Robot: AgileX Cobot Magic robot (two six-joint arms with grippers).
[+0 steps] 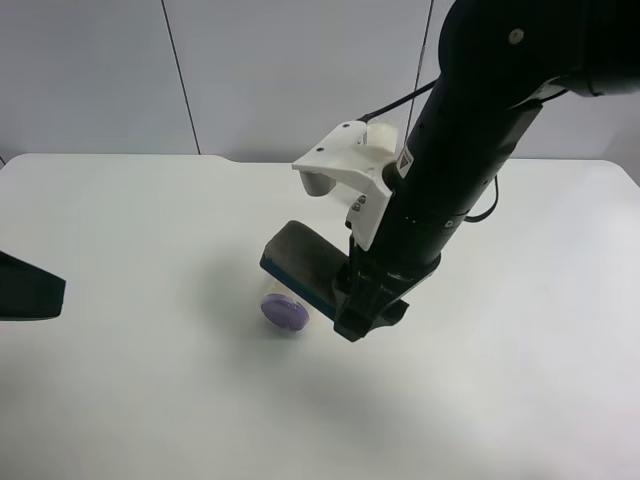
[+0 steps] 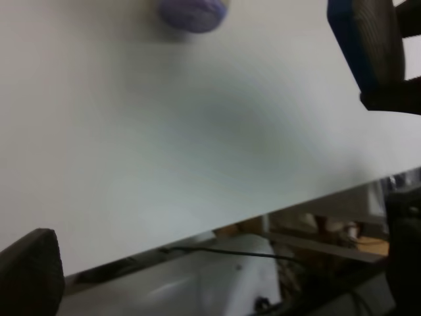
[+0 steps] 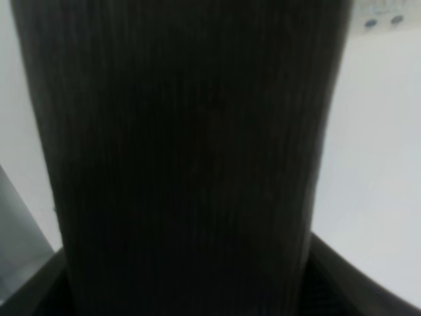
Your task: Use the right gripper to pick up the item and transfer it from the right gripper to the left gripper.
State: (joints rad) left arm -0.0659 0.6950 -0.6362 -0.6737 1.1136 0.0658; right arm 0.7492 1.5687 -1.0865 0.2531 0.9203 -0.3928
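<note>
Right tool (image 1: 368, 310) clamped on item (image 1: 298, 255), raised near roll (image 1: 287, 309) | pickup done | left tool (image 1: 28, 288) fully open, empty, well apart from roll | handover pending

Bright even light; soft diffuse shadow on white surface (image 1: 150, 400). Wrist views blurred; item (image 3: 184, 158) fills right one, dark, defocused.

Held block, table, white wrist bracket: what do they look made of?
The block: dark grey top looks like felt, matte with fine ribbed lines in the right wrist view; blue base is likely plastic or foam, unclear which.
The table: smooth even white, no grain, probably laminate or painted board.
The bracket: white, matte, moulded-looking curves, probably plastic.
</note>
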